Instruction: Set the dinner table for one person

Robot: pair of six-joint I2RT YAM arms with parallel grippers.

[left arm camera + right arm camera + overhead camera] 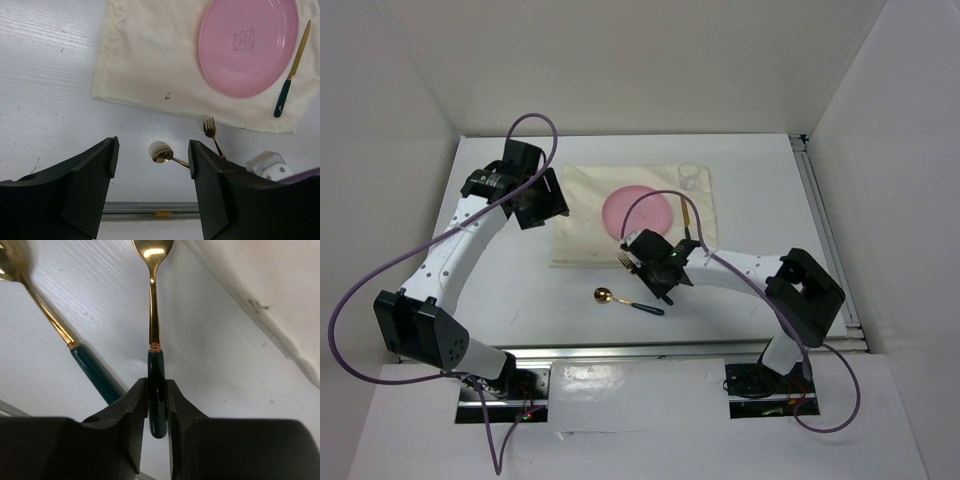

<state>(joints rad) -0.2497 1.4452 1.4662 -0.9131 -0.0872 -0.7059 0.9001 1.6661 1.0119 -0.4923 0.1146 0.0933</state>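
The white dinner table (pixel 500 300) carries a cream cloth (pixel 590 235) with a pink plate (pixel 638 210) on it. A gold knife with a green handle (pixel 687 218) lies right of the plate. My right gripper (pixel 638 267) is shut on the green handle of a gold fork (pixel 154 315), just off the cloth's near edge; its fingertips (pixel 156 390) clamp the handle. A gold spoon (pixel 625 301) lies on the table beside it and shows in the left wrist view (pixel 162 154). My left gripper (pixel 545 200) is open and empty, raised above the cloth's left edge.
A clear glass (pixel 691 176) stands at the cloth's far right corner. Metal rails run along the table's near edge (pixel 650 350) and right edge (pixel 825 230). White walls close in the back and sides.
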